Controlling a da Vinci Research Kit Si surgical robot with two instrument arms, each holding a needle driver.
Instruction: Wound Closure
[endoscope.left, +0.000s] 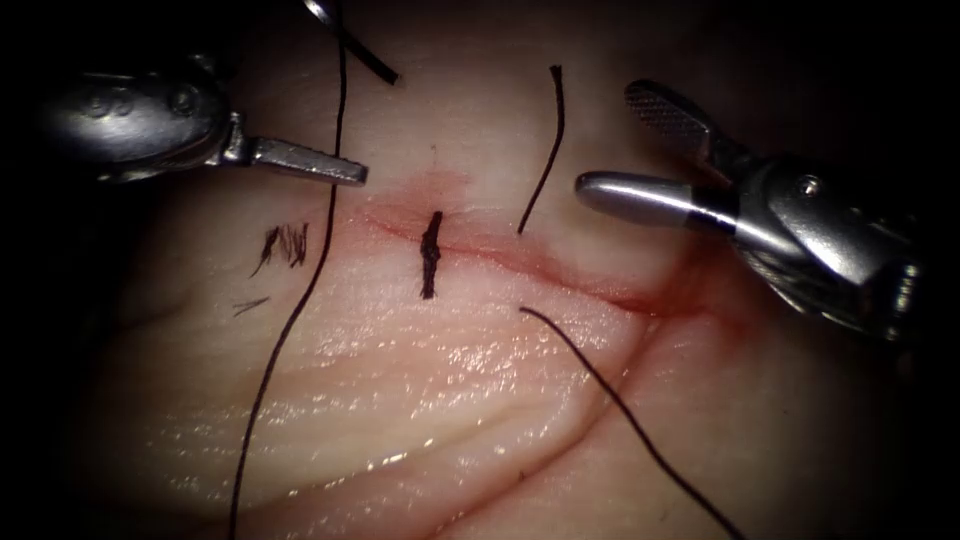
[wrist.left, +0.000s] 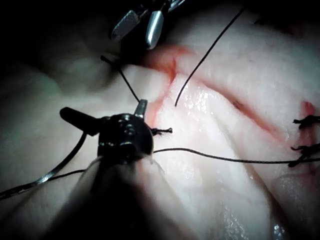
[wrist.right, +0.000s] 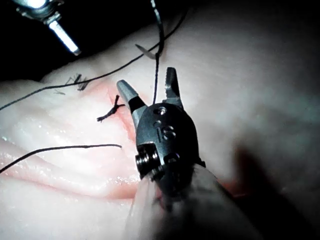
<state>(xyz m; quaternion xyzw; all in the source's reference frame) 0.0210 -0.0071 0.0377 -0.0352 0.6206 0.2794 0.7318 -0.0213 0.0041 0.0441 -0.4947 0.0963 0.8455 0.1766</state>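
Note:
The tissue (endoscope.left: 420, 380) bears a reddened cut (endoscope.left: 560, 275) with a dark knotted stitch (endoscope.left: 430, 255) across its left part. My left tool (endoscope.left: 355, 172) hovers above the cut's left end, close by a long thread (endoscope.left: 290, 320) that runs from the top edge down the left side. My right tool (endoscope.left: 608, 140) stands open over the cut's right end, holding nothing. A loose thread piece (endoscope.left: 545, 150) lies just left of its jaws. A silvery curve at the top edge looks like the needle (endoscope.left: 318, 10), out of the tissue and held by neither tool.
Another loose thread (endoscope.left: 630, 420) trails from below the cut toward the lower right. Short cut ends of thread (endoscope.left: 285, 243) mark earlier stitches left of the knot. Red fluid (endoscope.left: 690, 300) stains the cut's right end.

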